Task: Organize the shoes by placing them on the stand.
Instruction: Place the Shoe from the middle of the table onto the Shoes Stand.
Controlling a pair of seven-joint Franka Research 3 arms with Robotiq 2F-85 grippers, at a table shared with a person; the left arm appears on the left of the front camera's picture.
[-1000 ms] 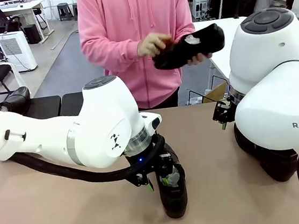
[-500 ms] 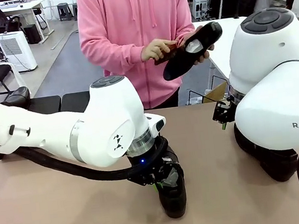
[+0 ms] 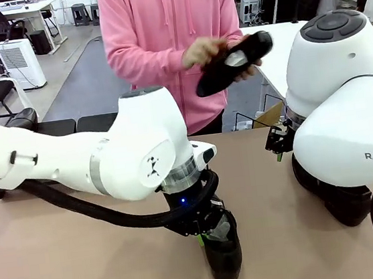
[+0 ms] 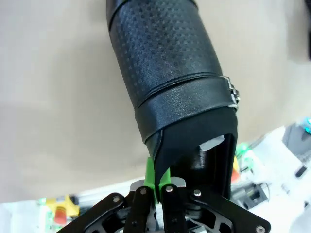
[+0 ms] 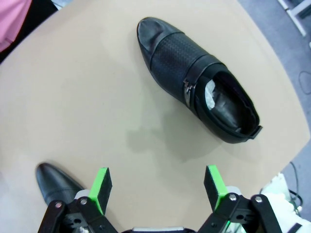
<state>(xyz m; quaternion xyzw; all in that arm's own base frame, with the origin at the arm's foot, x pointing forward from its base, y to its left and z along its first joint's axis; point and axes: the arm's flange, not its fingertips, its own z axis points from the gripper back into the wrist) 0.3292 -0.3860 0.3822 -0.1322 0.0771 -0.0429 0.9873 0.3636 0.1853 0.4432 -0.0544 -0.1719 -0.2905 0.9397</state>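
The left gripper [image 4: 156,180] is closed, and its green pads pinch the thin side wall of a black shoe [image 4: 165,63] at the rim of the opening. In the front view this shoe [image 3: 224,260] is on the tan table [image 3: 67,274], close to the near edge, with bare surface on its left and right.

The right gripper [image 5: 158,189] is wide open and holds nothing. It hangs above the table between a second shoe [image 5: 194,77], which has white paper inside, and the toe of the gripped shoe [image 5: 56,182]. The heel of the second shoe lies near the table's edge.

At the far side a person in a pink hoodie [image 3: 169,47] holds a third shoe [image 3: 232,63] in both hands, above the table's far edge.

The stand [image 3: 57,127] is at the far left, partly behind the left arm and well apart from the gripped shoe. Behind it there is grey floor, with desks and office chairs.
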